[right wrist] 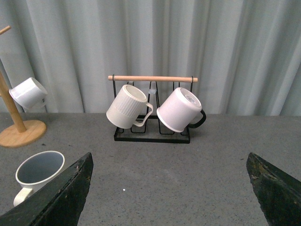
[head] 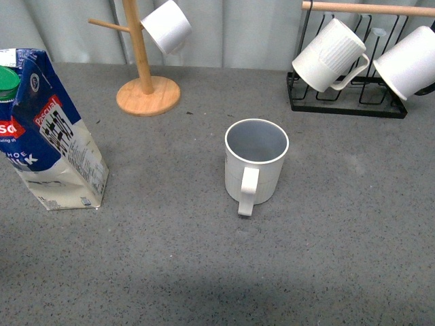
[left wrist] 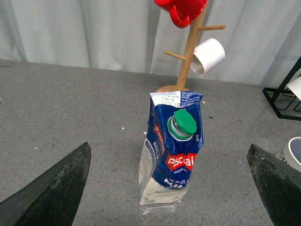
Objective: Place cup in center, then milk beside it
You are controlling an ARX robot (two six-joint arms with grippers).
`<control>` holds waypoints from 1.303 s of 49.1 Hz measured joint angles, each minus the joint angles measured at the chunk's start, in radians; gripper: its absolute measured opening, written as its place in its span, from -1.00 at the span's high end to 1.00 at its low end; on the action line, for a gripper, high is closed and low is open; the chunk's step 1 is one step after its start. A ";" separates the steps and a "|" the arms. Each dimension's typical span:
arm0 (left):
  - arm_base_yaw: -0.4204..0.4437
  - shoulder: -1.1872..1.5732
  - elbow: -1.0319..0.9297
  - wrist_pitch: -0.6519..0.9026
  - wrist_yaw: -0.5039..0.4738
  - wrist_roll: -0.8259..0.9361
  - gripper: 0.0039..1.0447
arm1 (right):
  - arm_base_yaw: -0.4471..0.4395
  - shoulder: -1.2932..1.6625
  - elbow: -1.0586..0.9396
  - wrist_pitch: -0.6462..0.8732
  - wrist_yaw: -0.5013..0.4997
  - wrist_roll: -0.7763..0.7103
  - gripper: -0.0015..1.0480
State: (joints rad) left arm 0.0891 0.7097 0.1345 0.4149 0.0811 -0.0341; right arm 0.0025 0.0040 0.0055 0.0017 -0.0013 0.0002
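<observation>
Currently the cup point(head: 256, 166) is seen upright near the middle of the grey speckled table point(head: 340, 258), handle toward the robot, while the milk point(head: 51, 136) is stood well off to the left, green cap on. The carton is judged moderately heavy, soft-walled and creased, so it is best taken across the mid body below the gable with a modest squeeze. The left gripper point(left wrist: 168, 150) is spread wide with the carton framed between its fingers but untouched, and the right gripper point(right wrist: 169, 157) is likewise released and empty. The matte surface should resist sliding, and clear room is left beside the cup, with the wooden mug tree point(head: 146, 88) and black rack point(head: 346, 102) kept at the back.
</observation>
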 joint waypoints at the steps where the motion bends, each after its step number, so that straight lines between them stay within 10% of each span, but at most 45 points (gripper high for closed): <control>1: 0.001 0.044 0.005 0.033 0.006 0.000 -0.88 | 0.000 0.000 0.000 0.000 0.000 0.000 -0.82; 22: -0.037 0.662 0.030 0.475 0.048 0.038 -0.88 | 0.000 0.000 0.000 0.000 0.000 0.000 -0.82; 64: -0.043 0.964 0.172 0.495 0.060 0.056 -0.88 | 0.000 0.000 0.000 0.000 0.000 0.000 -0.82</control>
State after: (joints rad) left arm 0.0456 1.6741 0.3061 0.9100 0.1406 0.0219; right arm 0.0025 0.0040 0.0055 0.0017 -0.0013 0.0002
